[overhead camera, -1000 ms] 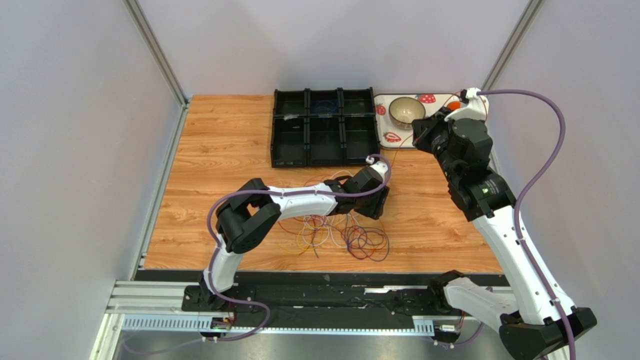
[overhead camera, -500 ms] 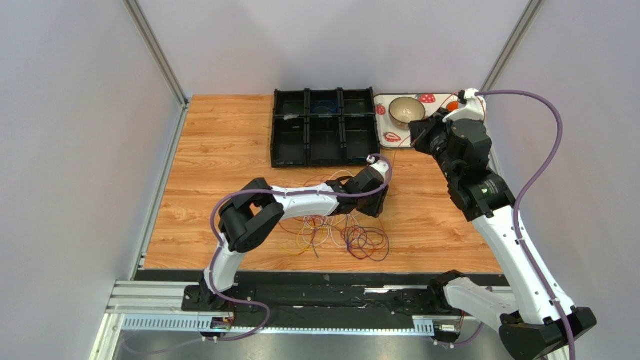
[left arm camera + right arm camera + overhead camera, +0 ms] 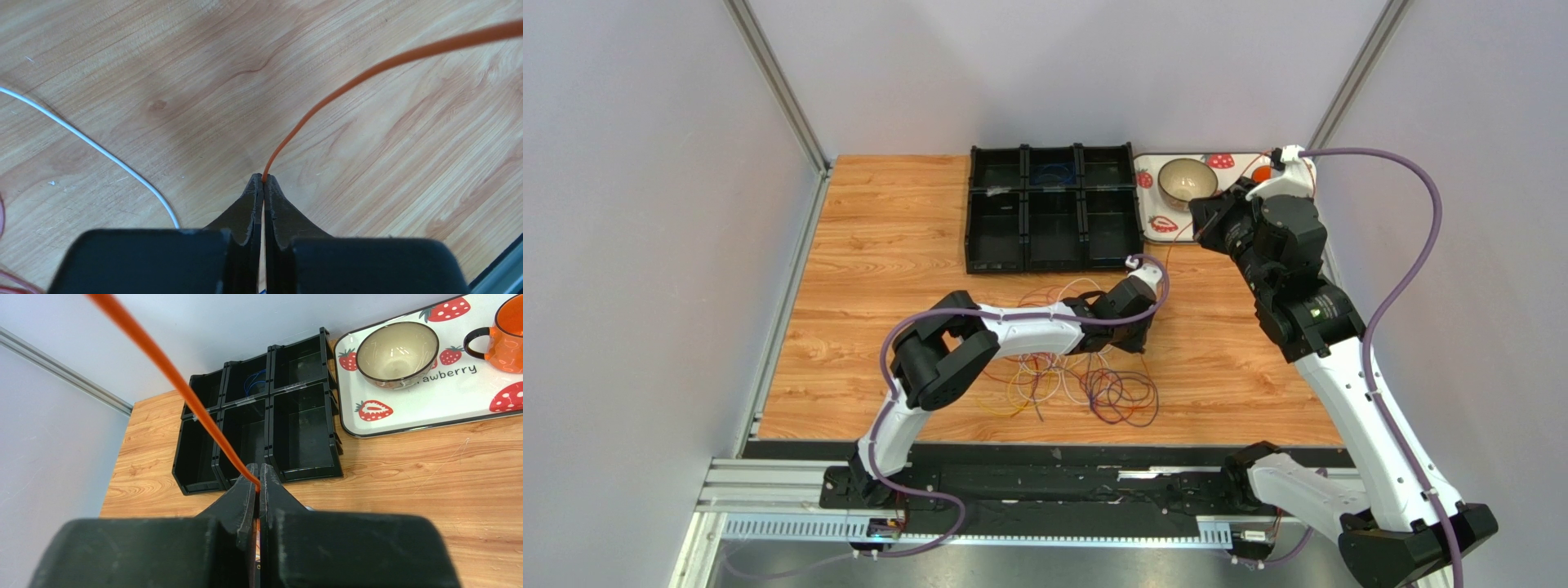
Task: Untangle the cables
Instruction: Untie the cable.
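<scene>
Since left tool [image 3: 264, 179] and right tool [image 3: 260, 471] each clamp tight on apparently one thin orange wire [image 3: 380, 64], it runs ahead-right from left tool toward right tool; multicoloured cable tangle [image 3: 1100, 390] lies just behind left tool, the nearer arm.

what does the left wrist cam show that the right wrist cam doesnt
Only the left wrist: a white cable lying on the wood, seen from close above.
Only the right wrist: the black bins and a strawberry tray carrying a bowl and an orange mug.
Both: an orange cable pinched at the tips of that arm's shut jaws, over the wooden table.
</scene>
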Robot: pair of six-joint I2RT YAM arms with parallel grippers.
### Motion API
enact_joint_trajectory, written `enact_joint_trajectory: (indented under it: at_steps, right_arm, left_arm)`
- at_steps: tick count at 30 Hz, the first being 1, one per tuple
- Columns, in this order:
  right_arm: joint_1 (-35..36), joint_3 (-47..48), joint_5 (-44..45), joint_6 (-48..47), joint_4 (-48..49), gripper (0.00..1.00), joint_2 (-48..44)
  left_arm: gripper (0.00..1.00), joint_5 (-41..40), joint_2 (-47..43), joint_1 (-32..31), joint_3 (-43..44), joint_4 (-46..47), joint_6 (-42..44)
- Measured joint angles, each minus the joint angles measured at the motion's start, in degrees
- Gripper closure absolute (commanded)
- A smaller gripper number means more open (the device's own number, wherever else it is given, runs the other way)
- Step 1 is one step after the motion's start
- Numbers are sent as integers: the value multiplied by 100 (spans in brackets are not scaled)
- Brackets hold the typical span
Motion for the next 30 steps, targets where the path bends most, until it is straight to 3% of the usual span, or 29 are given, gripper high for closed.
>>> enact_joint_trajectory:
  at_steps: [9,15,25,30]
  right_arm:
    - [0,0,-28,0,-13,100,0]
    - [0,0,-22,0,-42,100,-50]
    - [0,4,-70,184,-46,100,-111]
    - [0,4,-326,426,-42,100,-7]
  left_arm:
    - [100,-127,0,-11,44,-63,24]
    - [100,-382,-570,-7,330,-841,341]
    - [100,-879,-2402,66,2380,-1810,1296]
    - [100,-990,-2638,118,3126,-2083,1578]
